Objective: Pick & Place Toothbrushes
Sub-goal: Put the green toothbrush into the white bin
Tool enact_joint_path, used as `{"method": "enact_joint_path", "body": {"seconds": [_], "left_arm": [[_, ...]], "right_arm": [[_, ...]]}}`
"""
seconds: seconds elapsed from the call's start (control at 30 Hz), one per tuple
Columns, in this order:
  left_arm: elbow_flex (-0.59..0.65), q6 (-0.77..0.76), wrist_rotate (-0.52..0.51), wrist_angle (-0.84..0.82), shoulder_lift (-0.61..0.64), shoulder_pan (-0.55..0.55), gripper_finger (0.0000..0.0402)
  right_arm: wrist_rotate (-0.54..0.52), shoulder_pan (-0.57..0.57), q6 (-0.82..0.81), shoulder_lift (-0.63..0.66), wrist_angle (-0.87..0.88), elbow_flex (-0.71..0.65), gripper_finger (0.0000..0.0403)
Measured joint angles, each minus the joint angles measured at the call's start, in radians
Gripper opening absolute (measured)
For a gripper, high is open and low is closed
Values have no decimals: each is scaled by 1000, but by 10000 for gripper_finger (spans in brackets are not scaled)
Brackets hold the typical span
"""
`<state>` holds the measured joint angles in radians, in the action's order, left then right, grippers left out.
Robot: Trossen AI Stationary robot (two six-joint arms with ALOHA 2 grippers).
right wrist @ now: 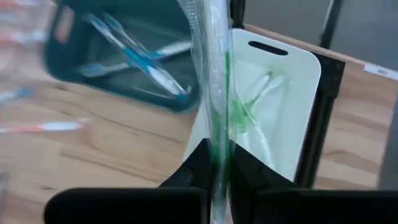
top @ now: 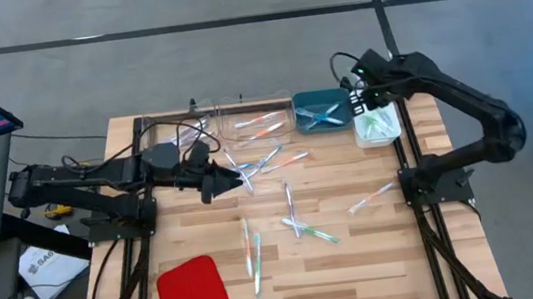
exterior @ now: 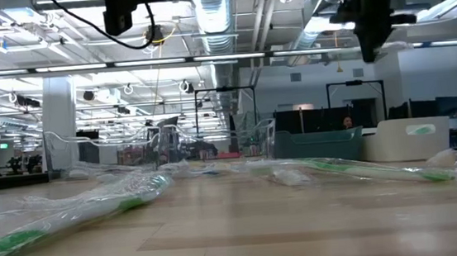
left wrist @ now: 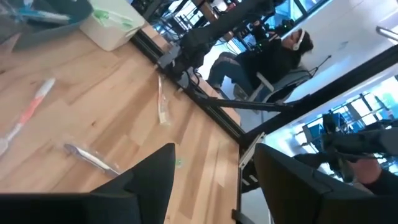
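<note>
While a green toothbrush (right wrist: 215, 93) hangs over the white bin (right wrist: 292, 93), the right gripper (right wrist: 217, 163) pinches it tight. Other toothbrushes (top: 290, 199) lie scattered on the table (top: 379, 257). The left gripper (top: 242, 180) hovers high with fingers wide, maybe holding nothing.

A: The high camera looks straight down on the whole wooden table (top: 360, 260), both arms included, from well above.

B: And the low one sits at tabletop height, facing level across the boards into the room, with wrapped toothbrushes (exterior: 78, 211) close to its lens.

A: The left wrist camera tilts past its own spread fingers (left wrist: 155, 180) toward the table's edge and a seated person (left wrist: 280, 53) beyond.

B: The right wrist camera peers steeply down, very near, on the teal bin (right wrist: 118, 56) and white bin (right wrist: 273, 106). Both bins show in the high view too, and probably in the low view, far off.
</note>
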<state>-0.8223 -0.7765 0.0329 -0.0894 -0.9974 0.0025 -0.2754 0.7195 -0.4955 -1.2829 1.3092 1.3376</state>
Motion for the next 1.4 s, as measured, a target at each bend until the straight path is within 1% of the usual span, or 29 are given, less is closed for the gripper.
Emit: {"method": "enact_joint_path", "body": {"seconds": [0.2, 0.27, 0.33, 0.43, 0.63, 0.77, 1.0, 1.17, 1.4], "left_arm": [[0, 46, -1, 2, 0, 0, 214], [0, 60, -1, 2, 0, 4, 214], [0, 63, 7, 2, 0, 8, 214], [0, 65, 32, 1, 0, 17, 214], [0, 69, 52, 0, 0, 45, 214], [0, 74, 53, 1, 0, 76, 214], [0, 85, 57, 1, 0, 113, 214], [0, 85, 71, 1, 0, 112, 214], [0, 84, 89, 0, 0, 108, 214]], "right_arm": [[1, 78, 129, -140, -13, -1, 16], [2, 96, 147, -168, -48, -10, 16], [12, 106, 152, -173, -101, -47, 16], [18, 128, 152, -153, -151, -140, 16], [25, 177, 106, -25, -250, -357, 16], [39, 185, 117, 6, -321, -433, 16], [28, 185, 118, -90, -361, -461, 16], [15, 184, 132, -158, -373, -461, 16], [18, 194, 120, -162, -435, -461, 16]]}}
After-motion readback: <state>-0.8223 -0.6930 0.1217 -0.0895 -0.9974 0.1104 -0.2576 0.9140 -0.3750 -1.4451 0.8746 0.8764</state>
